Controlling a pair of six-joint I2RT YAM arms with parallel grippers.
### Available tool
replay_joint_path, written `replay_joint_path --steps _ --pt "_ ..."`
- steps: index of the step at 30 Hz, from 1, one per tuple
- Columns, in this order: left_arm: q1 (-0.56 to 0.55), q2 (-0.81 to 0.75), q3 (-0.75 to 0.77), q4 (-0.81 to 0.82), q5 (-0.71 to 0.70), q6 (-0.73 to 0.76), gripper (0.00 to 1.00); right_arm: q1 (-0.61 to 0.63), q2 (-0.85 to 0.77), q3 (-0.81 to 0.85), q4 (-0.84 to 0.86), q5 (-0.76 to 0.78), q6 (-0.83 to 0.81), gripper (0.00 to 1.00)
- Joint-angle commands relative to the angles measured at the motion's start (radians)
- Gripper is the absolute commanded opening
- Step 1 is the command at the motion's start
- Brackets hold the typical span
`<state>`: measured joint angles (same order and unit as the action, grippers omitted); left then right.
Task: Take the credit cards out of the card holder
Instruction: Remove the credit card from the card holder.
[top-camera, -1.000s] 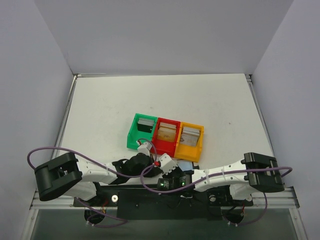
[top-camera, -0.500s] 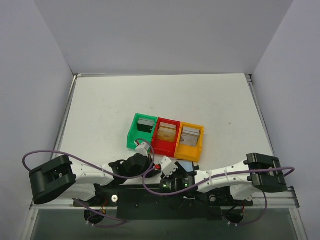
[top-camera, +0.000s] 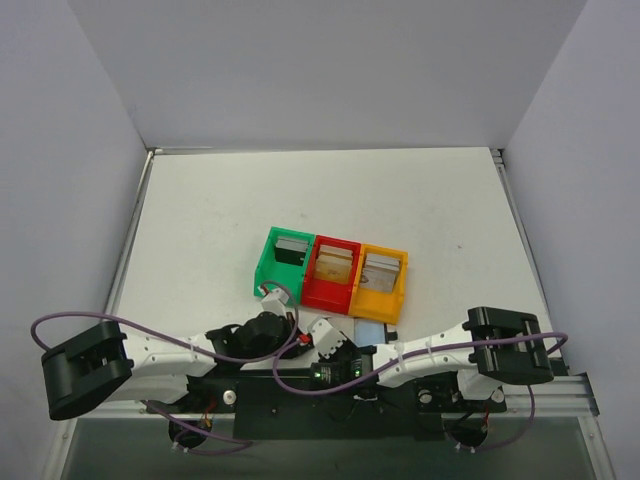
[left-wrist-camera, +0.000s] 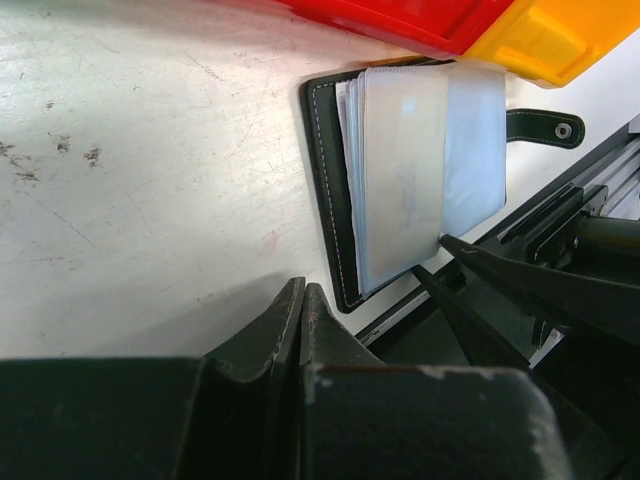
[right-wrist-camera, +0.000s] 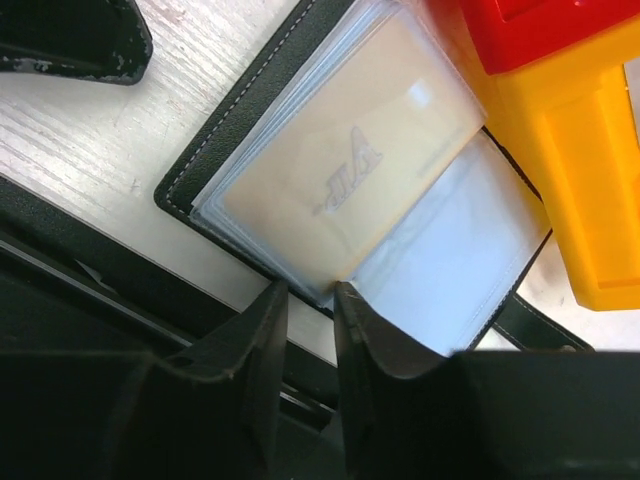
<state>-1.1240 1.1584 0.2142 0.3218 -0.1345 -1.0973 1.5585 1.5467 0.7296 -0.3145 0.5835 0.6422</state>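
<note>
A black card holder (right-wrist-camera: 222, 138) with clear sleeves lies open on the table's near edge (top-camera: 372, 331), just in front of the orange box. A tan credit card (right-wrist-camera: 340, 170) sits in its top sleeve. An empty clear sleeve (right-wrist-camera: 450, 270) fans out beside that card. My right gripper (right-wrist-camera: 305, 291) stands at the holder's near corner, jaws slightly open, one fingertip (right-wrist-camera: 342, 294) touching the sleeve edge. My left gripper (left-wrist-camera: 300, 290) is shut and empty, low over the table to the left of the holder (left-wrist-camera: 326, 200). More cards (top-camera: 333, 265) stand in the boxes.
A joined row of green (top-camera: 266, 268), red (top-camera: 322, 294) and orange (top-camera: 383, 303) open boxes stands mid-table, right behind the holder. The holder's strap (left-wrist-camera: 545, 127) sticks out to the right along the table's near edge. White walls enclose the table.
The left gripper has shifted slightly to the left, the left elbow swinging out to the left. The right gripper's jaws have parted at the holder's corner.
</note>
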Motion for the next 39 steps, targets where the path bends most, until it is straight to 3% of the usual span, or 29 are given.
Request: replay_joint_path --steps 1,7,17,18,21,24,31,39 --pt "0.001 -0.029 -0.006 0.000 -0.019 -0.013 0.07 -0.005 0.016 0.011 -0.037 -0.008 0.010 0.16" --pt "0.003 -0.049 -0.013 -0.003 -0.019 -0.016 0.06 0.006 0.015 0.013 -0.032 -0.017 0.011 0.01" --pt "0.003 -0.126 -0.041 -0.036 -0.037 -0.026 0.04 0.054 -0.002 0.068 -0.046 0.004 0.029 0.00" --pt "0.003 -0.135 -0.045 -0.041 -0.042 -0.026 0.03 0.054 -0.008 0.068 -0.052 0.016 0.034 0.03" --pt "0.004 -0.170 -0.055 -0.059 -0.048 -0.029 0.03 0.045 -0.069 0.064 -0.055 0.038 0.054 0.34" --pt "0.004 -0.204 -0.061 -0.073 -0.057 -0.030 0.03 -0.013 -0.150 0.041 -0.054 0.033 0.080 0.39" --pt "0.009 -0.229 -0.065 -0.081 -0.063 -0.030 0.04 -0.195 -0.243 -0.044 0.029 -0.141 0.077 0.43" --pt "0.009 -0.206 -0.056 -0.041 -0.057 -0.015 0.20 -0.235 -0.165 -0.053 0.084 -0.195 0.089 0.49"
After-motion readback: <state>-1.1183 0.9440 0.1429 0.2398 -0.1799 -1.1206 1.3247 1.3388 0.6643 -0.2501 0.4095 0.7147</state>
